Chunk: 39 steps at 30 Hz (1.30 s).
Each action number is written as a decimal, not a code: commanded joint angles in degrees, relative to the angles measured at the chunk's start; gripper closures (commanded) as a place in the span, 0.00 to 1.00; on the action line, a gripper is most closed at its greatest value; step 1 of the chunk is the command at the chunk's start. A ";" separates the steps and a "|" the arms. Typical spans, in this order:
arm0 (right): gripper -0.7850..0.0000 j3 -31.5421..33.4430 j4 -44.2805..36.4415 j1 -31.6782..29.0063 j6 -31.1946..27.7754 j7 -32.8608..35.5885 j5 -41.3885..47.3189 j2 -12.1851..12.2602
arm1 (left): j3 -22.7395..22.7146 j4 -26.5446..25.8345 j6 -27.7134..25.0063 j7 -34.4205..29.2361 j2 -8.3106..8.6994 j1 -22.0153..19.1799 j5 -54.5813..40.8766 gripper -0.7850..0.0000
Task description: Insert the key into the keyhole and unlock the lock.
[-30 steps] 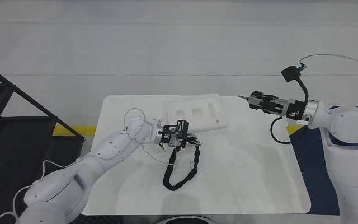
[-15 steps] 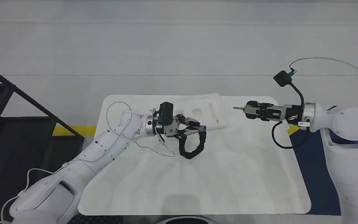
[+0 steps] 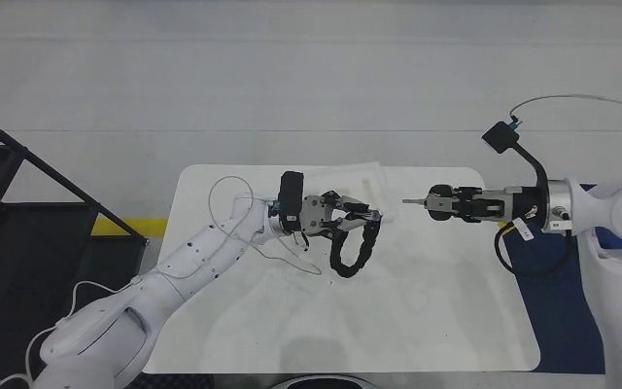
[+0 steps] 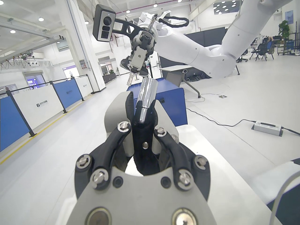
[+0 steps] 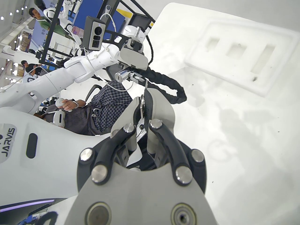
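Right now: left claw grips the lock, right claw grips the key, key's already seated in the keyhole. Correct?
No, the key isn't seated. The top view shows a gap between its tip and the lock, and the keyhole is unfilled. The rest holds: the left claw grips the lock, the right claw grips the key.

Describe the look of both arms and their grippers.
Left arm and right arm: glossy white, rounded shells. Left gripper and right gripper: grey metal bases, black curved linkages with silver bolts, pale grey fingers. Each wrist carries a black bracket-mounted camera, with thin cables.
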 commanded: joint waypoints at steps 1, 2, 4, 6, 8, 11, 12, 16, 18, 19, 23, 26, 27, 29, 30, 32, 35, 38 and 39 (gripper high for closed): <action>1.00 -0.09 -0.20 -0.12 0.64 0.05 0.30 0.16 | 2.20 1.77 0.52 0.53 -0.99 -1.00 -0.35 1.00; 1.00 -0.19 -0.30 -0.20 0.85 -0.26 0.40 0.25 | 3.44 3.33 0.90 0.90 -1.65 -1.82 -0.21 1.00; 1.00 -0.26 -0.34 -0.26 0.91 -0.48 0.30 0.30 | 4.73 4.39 1.25 1.26 -2.32 -2.37 -0.83 1.00; 1.00 -0.26 -0.34 -0.26 0.91 -0.48 0.30 0.30 | 4.73 4.39 1.25 1.26 -2.32 -2.37 -0.83 1.00; 1.00 -0.26 -0.34 -0.26 0.91 -0.48 0.30 0.30 | 4.73 4.39 1.25 1.26 -2.32 -2.37 -0.83 1.00; 1.00 -0.26 -0.34 -0.26 0.91 -0.48 0.30 0.30 | 4.73 4.39 1.25 1.26 -2.32 -2.37 -0.83 1.00; 1.00 -0.26 -0.34 -0.26 0.91 -0.48 0.30 0.30 | 4.73 4.39 1.25 1.26 -2.32 -2.37 -0.83 1.00; 1.00 -0.26 -0.34 -0.26 0.91 -0.48 0.30 0.30 | 4.73 4.39 1.25 1.26 -2.32 -2.37 -0.83 1.00; 1.00 -0.26 -0.34 -0.26 0.91 -0.48 0.30 0.30 | 4.73 4.39 1.25 1.26 -2.32 -2.37 -0.83 1.00; 1.00 -0.26 -0.34 -0.26 0.91 -0.48 0.30 0.30 | 4.73 4.39 1.25 1.26 -2.32 -2.37 -0.83 1.00; 1.00 -1.12 -3.35 -1.45 2.51 -1.95 0.07 0.50 | 3.69 5.71 2.36 -1.17 -2.61 -0.86 -2.50 1.00; 1.00 -1.13 -5.51 -1.29 4.49 -1.23 -0.51 0.84 | 3.65 8.22 2.81 0.79 -3.41 -0.86 -1.78 1.00; 1.00 -1.17 -6.34 -1.14 5.12 -0.74 -1.37 1.00 | 3.96 9.03 3.14 2.03 -3.77 -1.16 -0.33 1.00; 1.00 -1.50 -7.64 -0.94 6.48 0.07 -2.46 1.25 | 4.54 10.39 4.98 4.97 -4.62 -1.23 0.81 1.00; 1.00 -1.70 -8.34 -0.80 7.17 0.54 -3.67 1.41 | 5.01 10.90 6.03 6.02 -5.04 -1.46 1.58 1.00; 1.00 -2.36 -9.63 -0.68 8.57 1.21 -5.40 1.67 | 5.94 11.81 8.22 8.22 -5.87 -1.83 1.94 1.00; 1.00 -3.24 -11.36 -0.51 10.30 1.66 -8.51 2.04 | 8.03 12.50 11.82 11.83 -6.91 -2.82 3.45 1.00; 1.00 -3.91 -12.84 -0.39 11.39 1.54 -10.41 2.34 | 10.26 13.88 15.11 15.12 -7.85 -3.73 3.44 1.00; 1.00 -4.03 -13.21 -0.38 11.68 1.50 -10.48 2.42 | 10.97 14.32 15.98 15.99 -8.16 -4.05 3.10 1.00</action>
